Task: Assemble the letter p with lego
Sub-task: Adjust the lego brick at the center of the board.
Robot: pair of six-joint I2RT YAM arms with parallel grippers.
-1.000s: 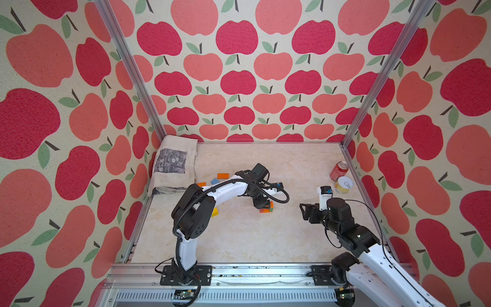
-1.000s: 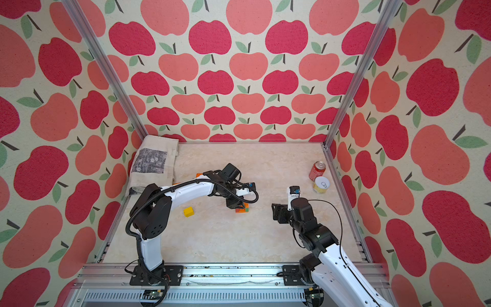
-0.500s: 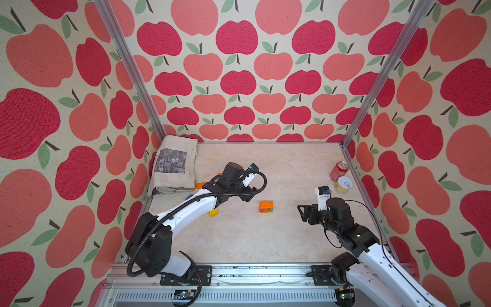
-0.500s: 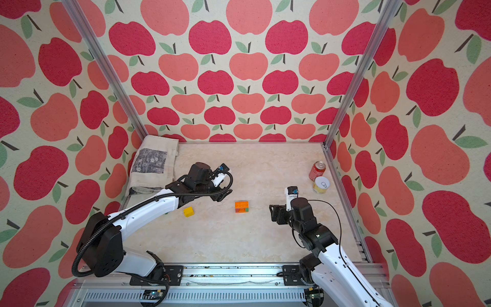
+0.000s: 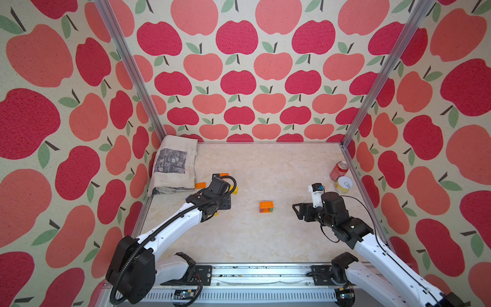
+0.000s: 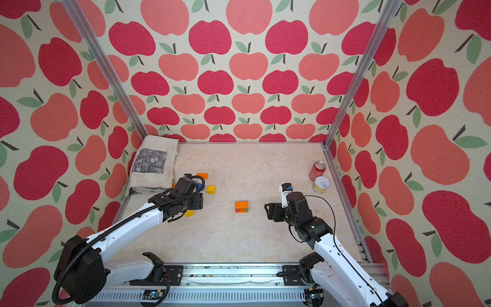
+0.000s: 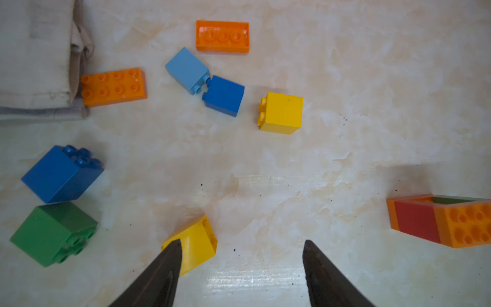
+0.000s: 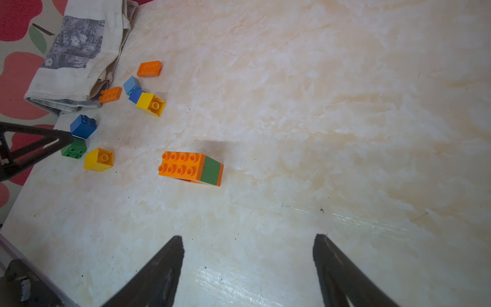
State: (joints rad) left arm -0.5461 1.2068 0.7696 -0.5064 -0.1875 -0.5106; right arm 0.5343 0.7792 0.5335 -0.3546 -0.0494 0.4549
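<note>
Picked out a folded cloth against the left wall. Counted loose lego beside it: a studs-up orange brick touching the cloth's edge, an overturned orange brick, a light blue brick and a blue brick meeting stud to stud, a yellow brick just beside those, then a second blue brick near a green brick. Caught the left gripper over that cluster, jaws spread, nothing between them, a tipped yellow brick partly behind one finger; could not tell whether touching. Spotted the joined block, orange, red and green, alone mid-table, well apart from both arms. Found the right gripper spread wide too, empty, above bare surface. Closed out with a red soda can and a yellow tin by the right wall.
</note>
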